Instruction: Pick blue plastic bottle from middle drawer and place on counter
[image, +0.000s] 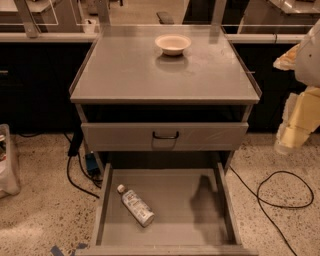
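Observation:
The blue plastic bottle (135, 205) lies on its side in the left part of the open middle drawer (185, 215), white cap pointing to the back left. The counter (150, 75) is the grey cabinet top above it. My gripper (288, 136), pale yellow and white, hangs at the right edge of the view. It is beside the cabinet and higher than the counter, well to the right of and above the bottle, and holds nothing that I can see.
A white bowl (173, 44) stands at the back of the counter. The closed upper drawer front with a black handle (165, 135) sits above the open drawer. Black cables (286, 190) loop on the floor to the right, and more run on the left (74, 172). A clear bin (7, 160) stands at far left.

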